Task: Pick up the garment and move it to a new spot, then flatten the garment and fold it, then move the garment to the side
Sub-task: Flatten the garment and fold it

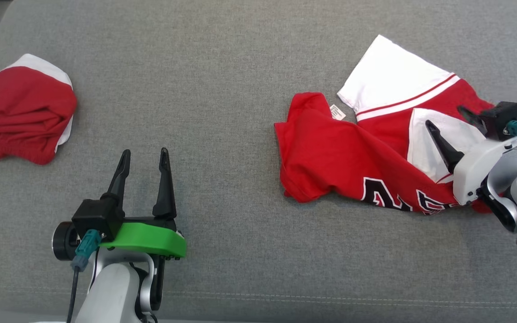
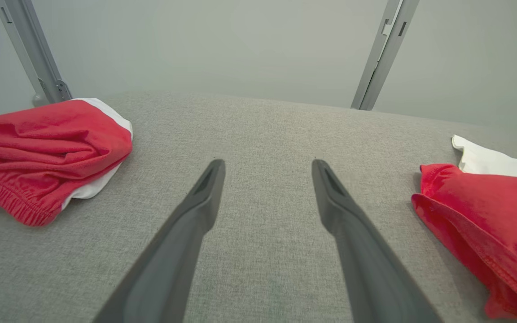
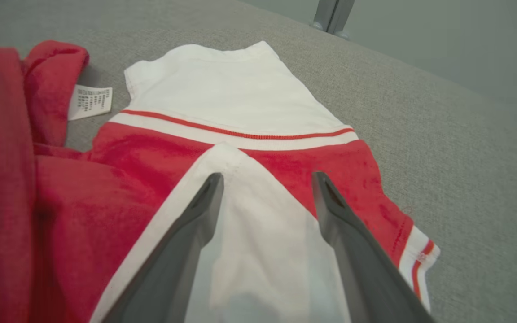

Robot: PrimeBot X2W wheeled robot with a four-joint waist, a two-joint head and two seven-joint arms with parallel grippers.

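The garment (image 1: 330, 152) is a red and white jersey with dark lettering, lying rumpled on the right of the grey cushion (image 1: 222, 89). A white care tag (image 1: 337, 112) shows near its top fold. My right gripper (image 1: 444, 115) is open above the jersey's right part. In the right wrist view the right gripper (image 3: 267, 177) has its fingers on either side of a white panel of the garment (image 3: 222, 89); I cannot tell if they touch the cloth. My left gripper (image 1: 145, 151) stands open over bare cushion at the lower left, holding nothing. The left wrist view has the left gripper (image 2: 267, 162) with the garment (image 2: 487, 215) to its right.
A second red and white garment (image 1: 20, 112) lies crumpled at the far left edge, seen too in the left wrist view as a red bundle (image 2: 38, 139). Grey metal posts (image 2: 29, 49) (image 2: 384, 49) stand behind the cushion's far edge. A stitched seam (image 1: 285, 296) runs along the near edge.
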